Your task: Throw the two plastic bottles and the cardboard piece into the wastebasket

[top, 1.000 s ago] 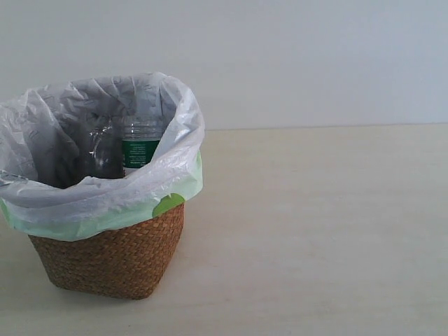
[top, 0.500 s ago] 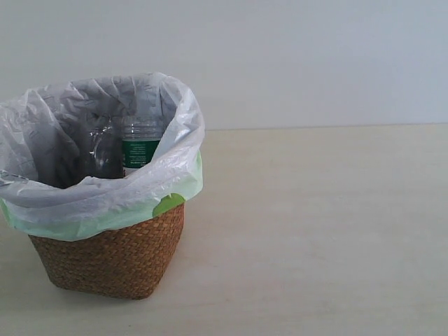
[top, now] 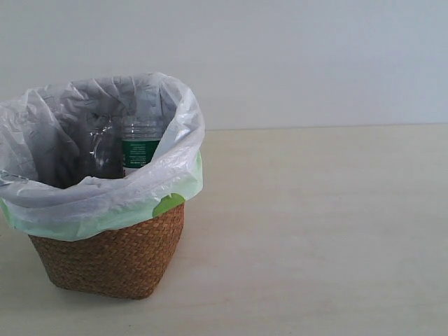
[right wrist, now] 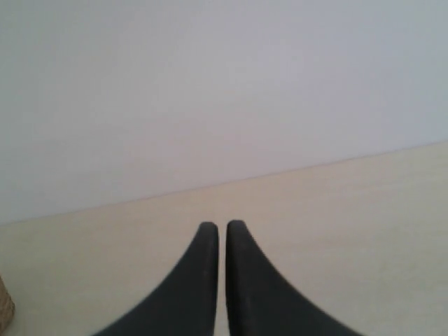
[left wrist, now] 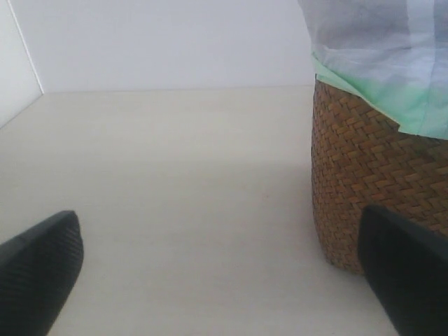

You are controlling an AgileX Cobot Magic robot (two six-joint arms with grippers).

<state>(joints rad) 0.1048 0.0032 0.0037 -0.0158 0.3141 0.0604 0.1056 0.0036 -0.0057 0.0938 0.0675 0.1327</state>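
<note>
Wastebasket (top: pixel 112 259) is seen holding both bottles (top: pixel 140 150), cardboard unseen; it could be nudged by the wide-spread left gripper (left wrist: pixel 217 234) just beside it, right gripper (right wrist: pixel 222 234) being closed, empty.

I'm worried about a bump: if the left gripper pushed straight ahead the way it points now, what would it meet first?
Probably the wastebasket: the left gripper is open over bare table, but one of its fingers lines up with the wicker wall. Depth is unclear.
</note>
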